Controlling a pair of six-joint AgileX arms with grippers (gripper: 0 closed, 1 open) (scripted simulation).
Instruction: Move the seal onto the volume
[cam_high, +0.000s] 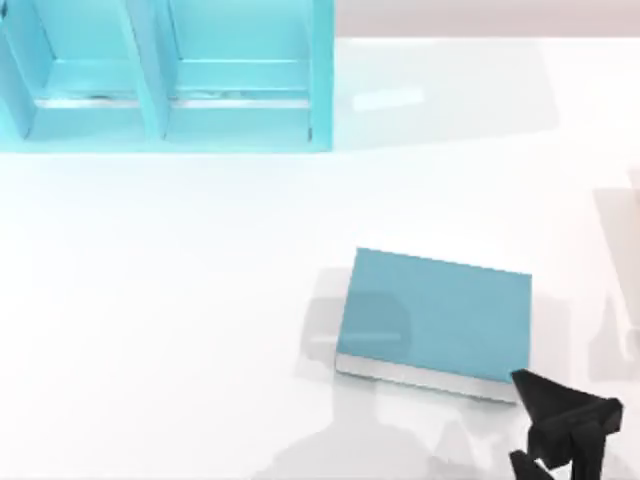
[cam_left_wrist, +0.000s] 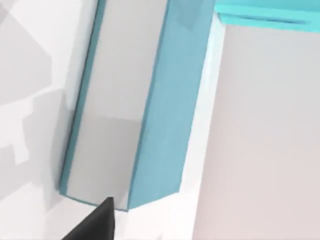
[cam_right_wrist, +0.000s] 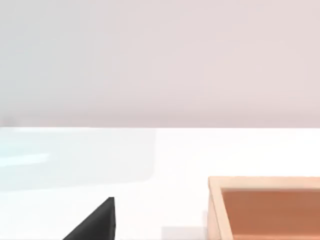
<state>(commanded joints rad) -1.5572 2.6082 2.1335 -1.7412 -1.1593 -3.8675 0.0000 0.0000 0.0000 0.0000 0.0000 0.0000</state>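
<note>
Left gripper beside the near right corner of a teal book on a white table.

A flat teal-blue book (cam_high: 435, 315) lies closed on the white table (cam_high: 150, 300), right of centre and toward the near edge. Its plain cover faces up and its white page edges face the near side. The black left gripper (cam_high: 522, 420) sits low at the book's near right corner. One fingertip (cam_high: 522, 381) is right at that corner, and the jaws stand apart with bare table between them. The left wrist view looks along the book's page edge from close by. A larger teal shelf unit (cam_high: 160, 80) with open compartments stands at the far left, well apart from the book. The right gripper (cam_right_wrist: 95, 225) is parked near a shallow wooden box (cam_right_wrist: 265, 210); whether it is open or closed cannot be told.
</note>
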